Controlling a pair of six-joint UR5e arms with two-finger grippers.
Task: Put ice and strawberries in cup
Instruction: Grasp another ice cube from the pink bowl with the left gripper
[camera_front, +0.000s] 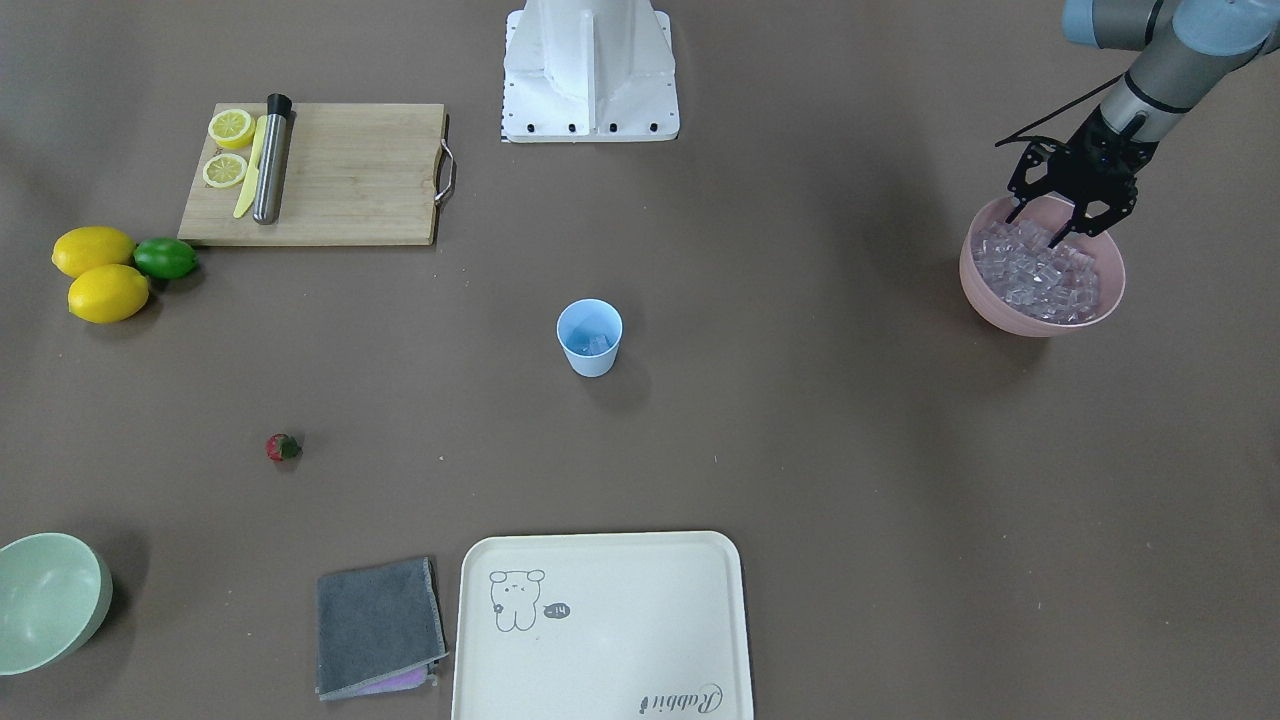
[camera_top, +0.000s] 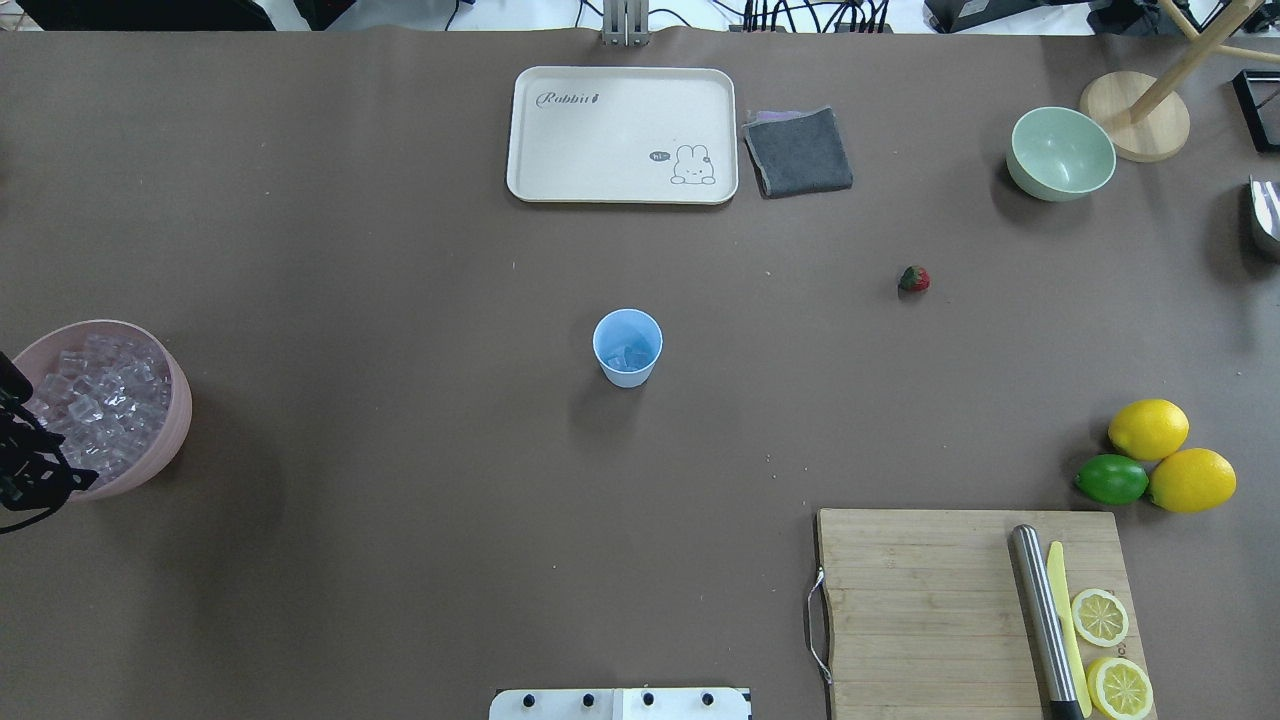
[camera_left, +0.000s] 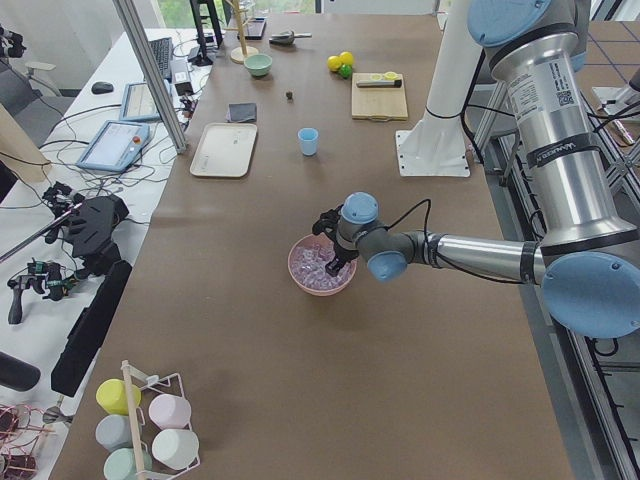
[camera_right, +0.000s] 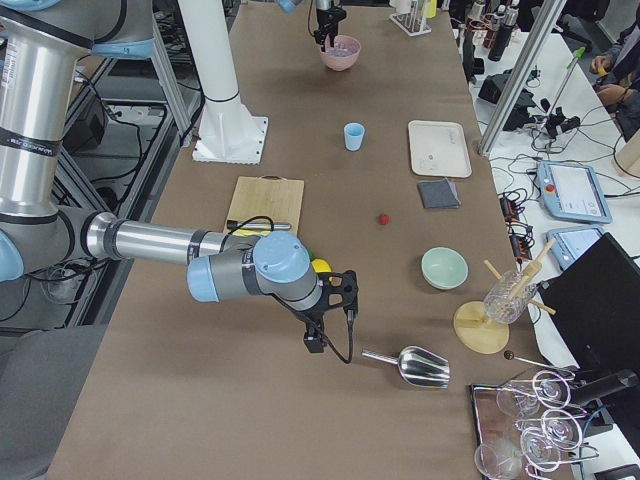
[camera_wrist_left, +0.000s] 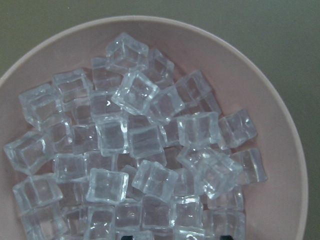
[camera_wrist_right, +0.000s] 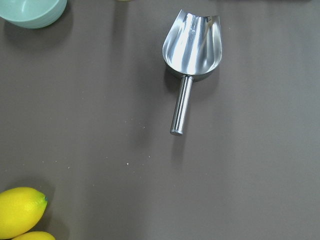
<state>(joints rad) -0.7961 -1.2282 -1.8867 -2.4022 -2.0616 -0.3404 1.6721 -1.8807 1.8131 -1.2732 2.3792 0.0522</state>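
- Left gripper (camera_front: 1035, 228): fingers spread apart with nothing between them, tips lowered to the heap at the robot-side rim of the pink bowl (camera_front: 1000, 305)
- Ice (camera_wrist_left: 140, 145): clear glassy cubes piled in that bowl and filling most of it, with a few more cubes in the bottom of the cup (camera_front: 589, 340)
- Cup: light blue, upright, alone in the middle of the surface (camera_front: 800, 450), well apart from the pink bowl
- Strawberry (camera_front: 282, 447): red with a green cap, lying on the bare surface, well apart from the cup, roughly between it and the pale green bowl (camera_front: 45, 600)
- Right gripper (camera_right: 318, 335): pointing down, low over the surface near a steel scoop (camera_wrist_right: 192, 47); visible only in the side view, fingers spread apart
- Wooden cutting board (camera_front: 340, 175) near the robot's base, carrying two lemon halves (camera_front: 231, 128), a yellow knife (camera_front: 250, 170) and a steel muddler (camera_front: 270, 160) side by side
- Two whole lemons (camera_front: 95, 250) and a lime (camera_front: 165, 258) bunched together just beside the board
- Cream tray (camera_front: 600, 630) with a rabbit drawing and a folded grey cloth (camera_front: 378, 625) next to each other at the edge opposite the robot
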